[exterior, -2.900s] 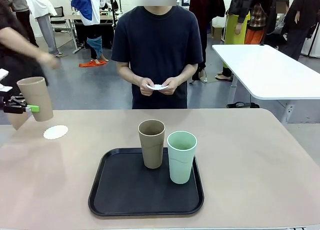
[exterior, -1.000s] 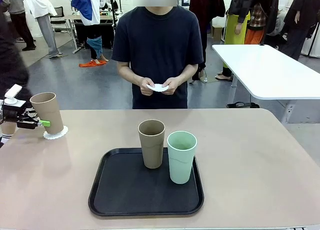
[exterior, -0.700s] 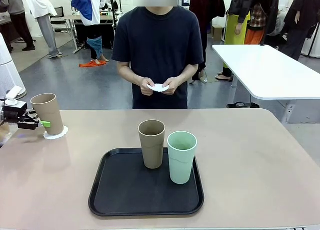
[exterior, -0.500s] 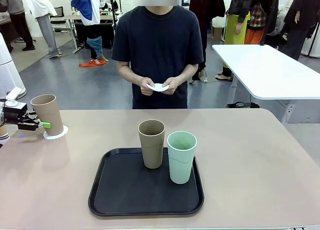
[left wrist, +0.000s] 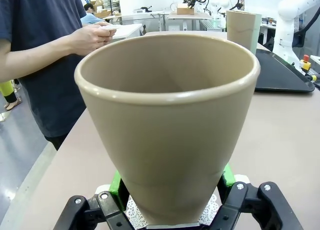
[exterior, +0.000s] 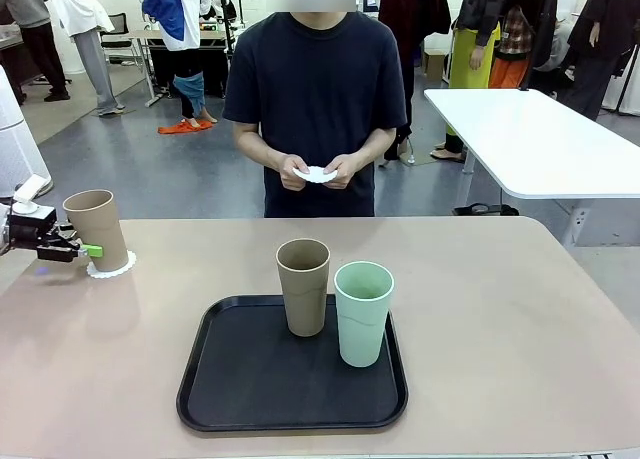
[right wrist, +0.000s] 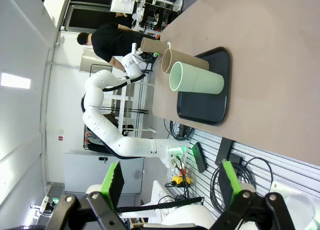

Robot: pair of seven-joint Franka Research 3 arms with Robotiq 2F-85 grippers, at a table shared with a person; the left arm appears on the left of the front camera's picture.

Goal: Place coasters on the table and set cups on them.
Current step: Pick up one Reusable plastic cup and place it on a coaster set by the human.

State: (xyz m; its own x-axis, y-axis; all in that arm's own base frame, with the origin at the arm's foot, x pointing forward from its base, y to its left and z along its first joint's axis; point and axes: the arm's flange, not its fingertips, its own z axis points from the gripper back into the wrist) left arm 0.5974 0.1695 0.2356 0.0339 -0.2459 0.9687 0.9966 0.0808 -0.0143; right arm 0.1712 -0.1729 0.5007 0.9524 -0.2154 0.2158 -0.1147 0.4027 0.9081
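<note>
A tan cup point(exterior: 95, 229) stands upright on a white scalloped coaster point(exterior: 110, 270) at the table's point(exterior: 500, 309) far left. My left gripper point(exterior: 78, 248) reaches around the cup's lower part. Seen from the left wrist, the green pads point(left wrist: 118, 189) lie right beside the cup's point(left wrist: 170, 120) sides, above the coaster point(left wrist: 132, 211); contact is unclear. A second tan cup point(exterior: 303, 284) and a mint green cup point(exterior: 362, 311) stand on the black tray point(exterior: 290, 389). The person holds a white coaster point(exterior: 318, 174) in both hands. My right gripper point(right wrist: 170, 182) hangs open and empty, far from the table.
The black tray sits at the table's middle front. A white table point(exterior: 540, 139) stands behind on the right. The person stands at the far edge, centre. Bare tabletop lies right of the tray and between the tray and the left cup.
The tan cup, held in the air earlier, has come down onto the coaster at the far left. Over the last second it has barely shifted. The person's hands have stayed put.
</note>
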